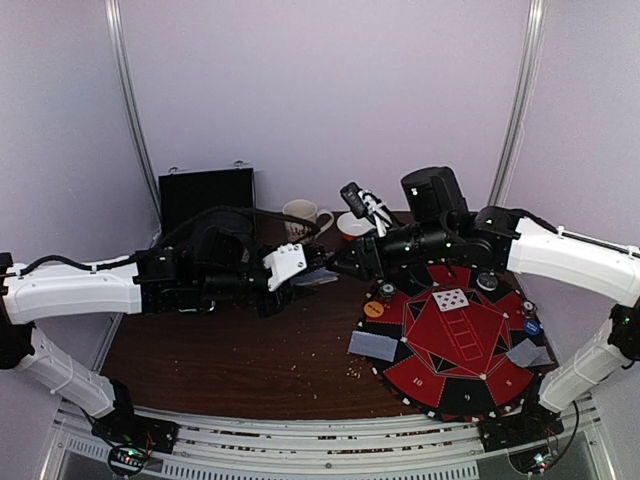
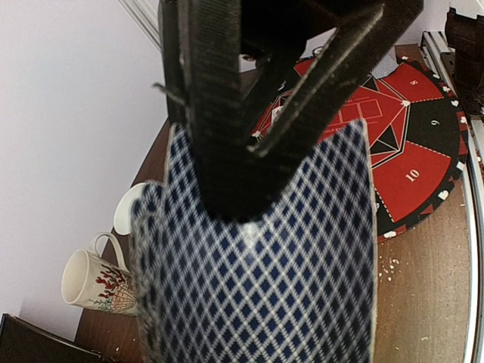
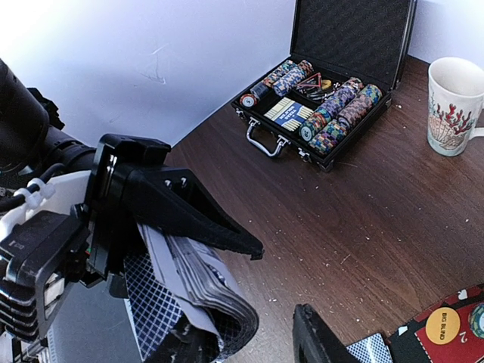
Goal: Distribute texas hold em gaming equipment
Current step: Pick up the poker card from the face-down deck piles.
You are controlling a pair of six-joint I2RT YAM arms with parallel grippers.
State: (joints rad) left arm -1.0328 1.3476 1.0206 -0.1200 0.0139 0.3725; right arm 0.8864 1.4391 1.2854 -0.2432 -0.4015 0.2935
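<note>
Tabletop (image 1: 230, 360); left gripper (image 1: 312, 272) horizontal around deck (image 3: 212, 291).

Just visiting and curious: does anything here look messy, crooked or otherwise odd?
Two things. Pale crumbs are scattered over the brown table beside the round mat. And the deck pinched in the left gripper looks untidy: its cards bow and sit slipped sideways, not squared up.

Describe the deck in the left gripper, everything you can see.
Deck: thick stack of cards, backs in a blue-and-white diamond print, edges grey-white. It is clamped between the left gripper's black fingers, held clear above the table, its free end bowing slightly. The right gripper sits close; whether it touches the deck cannot be told.
</note>
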